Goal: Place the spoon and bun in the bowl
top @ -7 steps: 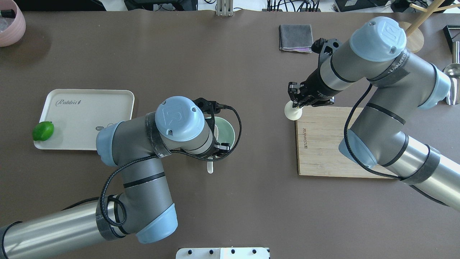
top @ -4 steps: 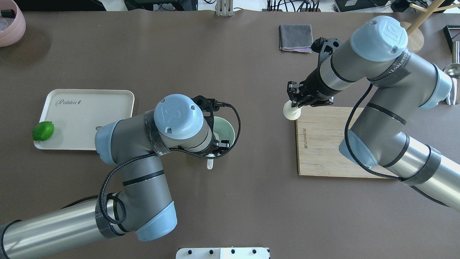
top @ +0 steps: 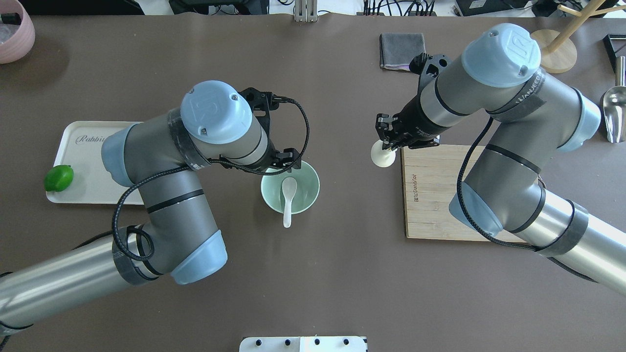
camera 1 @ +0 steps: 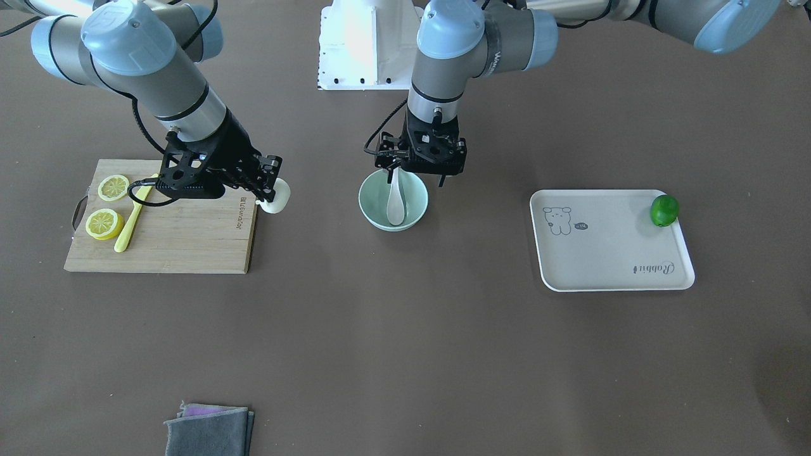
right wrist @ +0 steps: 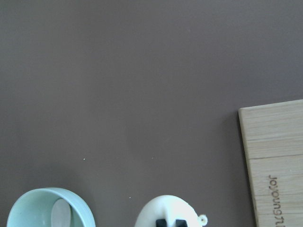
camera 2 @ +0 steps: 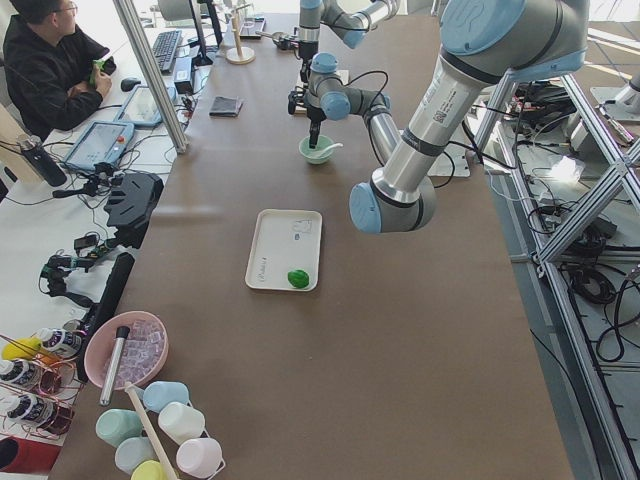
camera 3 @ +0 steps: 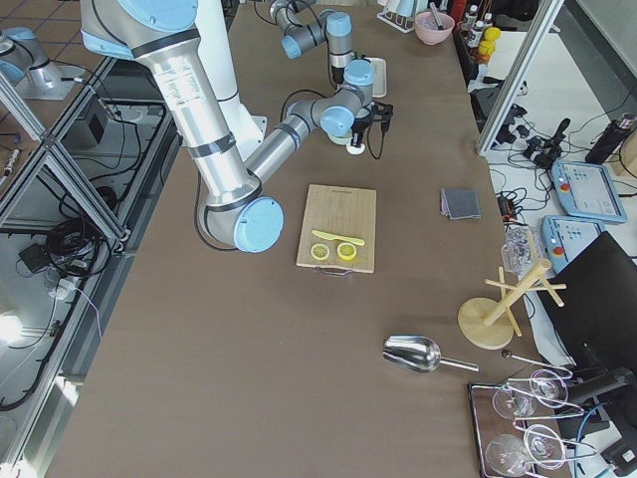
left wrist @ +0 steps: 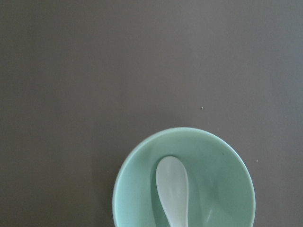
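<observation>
In the overhead view a green lime (top: 58,178) sits on the left edge of a cream tray (top: 83,151) at middle left. Right of it the left arm bends over the table. Its left gripper (camera 1: 415,172) hangs just above the upper left rim of the bowl (top: 315,185) near the frame's centre. In the front-facing view its jaws stand apart with nothing between them. The spoon (top: 287,195) lies inside the bowl, scoop in the middle, its handle leaning on the lower rim and poking out over it toward the bottom of the frame. Further right, the right gripper (top: 390,145) has its jaws clamped on the bun (top: 381,157). The bun is just off the upper left corner of the wooden cutting board (top: 440,195), well apart from the bowl; whether it touches the table I cannot tell. A folded grey cloth (top: 401,50) lies at the top, above the board, and a metal scoop (top: 614,112) shows at the right edge
</observation>
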{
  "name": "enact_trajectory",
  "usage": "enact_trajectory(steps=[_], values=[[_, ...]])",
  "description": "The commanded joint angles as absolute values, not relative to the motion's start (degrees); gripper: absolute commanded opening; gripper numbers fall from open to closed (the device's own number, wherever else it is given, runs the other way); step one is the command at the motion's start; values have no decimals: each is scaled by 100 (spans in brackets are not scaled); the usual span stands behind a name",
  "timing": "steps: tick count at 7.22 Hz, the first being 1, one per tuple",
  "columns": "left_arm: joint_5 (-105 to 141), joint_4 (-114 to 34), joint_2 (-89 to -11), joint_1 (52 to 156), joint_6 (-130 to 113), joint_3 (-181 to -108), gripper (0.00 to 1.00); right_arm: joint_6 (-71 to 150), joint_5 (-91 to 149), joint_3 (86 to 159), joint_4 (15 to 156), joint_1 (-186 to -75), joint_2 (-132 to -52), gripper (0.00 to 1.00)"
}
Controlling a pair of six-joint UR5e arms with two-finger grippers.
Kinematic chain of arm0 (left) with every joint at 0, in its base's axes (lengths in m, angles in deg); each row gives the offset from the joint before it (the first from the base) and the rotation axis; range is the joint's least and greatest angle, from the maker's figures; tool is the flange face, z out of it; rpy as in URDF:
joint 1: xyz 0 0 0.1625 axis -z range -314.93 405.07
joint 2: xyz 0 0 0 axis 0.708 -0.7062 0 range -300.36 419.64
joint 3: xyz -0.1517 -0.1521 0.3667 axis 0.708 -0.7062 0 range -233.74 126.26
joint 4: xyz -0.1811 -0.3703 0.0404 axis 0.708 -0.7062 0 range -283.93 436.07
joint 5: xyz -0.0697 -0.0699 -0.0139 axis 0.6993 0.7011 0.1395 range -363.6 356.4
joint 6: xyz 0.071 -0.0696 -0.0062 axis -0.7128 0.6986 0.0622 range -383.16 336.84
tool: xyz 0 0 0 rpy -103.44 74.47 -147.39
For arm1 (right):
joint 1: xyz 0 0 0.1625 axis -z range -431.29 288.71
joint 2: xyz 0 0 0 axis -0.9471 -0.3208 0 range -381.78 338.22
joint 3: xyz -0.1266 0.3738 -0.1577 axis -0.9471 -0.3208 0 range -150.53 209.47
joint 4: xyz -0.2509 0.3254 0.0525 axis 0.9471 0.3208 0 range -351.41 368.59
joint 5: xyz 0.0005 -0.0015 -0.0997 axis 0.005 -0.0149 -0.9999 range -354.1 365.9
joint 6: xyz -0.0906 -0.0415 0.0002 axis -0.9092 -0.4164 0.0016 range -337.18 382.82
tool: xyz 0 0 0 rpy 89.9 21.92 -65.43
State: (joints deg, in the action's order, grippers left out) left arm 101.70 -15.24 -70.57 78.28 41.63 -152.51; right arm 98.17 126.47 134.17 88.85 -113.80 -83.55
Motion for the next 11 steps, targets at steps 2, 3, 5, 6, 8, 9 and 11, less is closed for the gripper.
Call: enact_trajectory(steps=[2, 3, 5, 6, 8, 9, 11], values=[[10125, -1541, -6326, 8804, 2521, -15411, 98, 9805, 12159, 13257, 8875, -10805, -7822, 0], [10142, -1681, -6227, 9275, 1735, -15367, 98, 9805, 11921, 13074, 8849, -10585, -7603, 0], [10169, -1796, -5789, 9841, 1489, -15428, 98, 9796, 11552, 12320, 8831, -10338, -6910, 0], [10178, -1867, -5717, 9938, 1481, -15428, 98, 9787, 11480, 12116, 8822, -10293, -6758, 0], [10186, -1876, -5673, 9930, 1481, -15419, 98, 9796, 11366, 11948, 8517, -10275, -6748, 26], [10187, -1876, -5664, 9930, 1472, -15402, 98, 9866, 11348, 11860, 8332, -10162, -6765, 99], [10204, -1876, -5612, 9930, 1272, -15437, 98, 9981, 11426, 12252, 8548, -10196, -6844, 100]])
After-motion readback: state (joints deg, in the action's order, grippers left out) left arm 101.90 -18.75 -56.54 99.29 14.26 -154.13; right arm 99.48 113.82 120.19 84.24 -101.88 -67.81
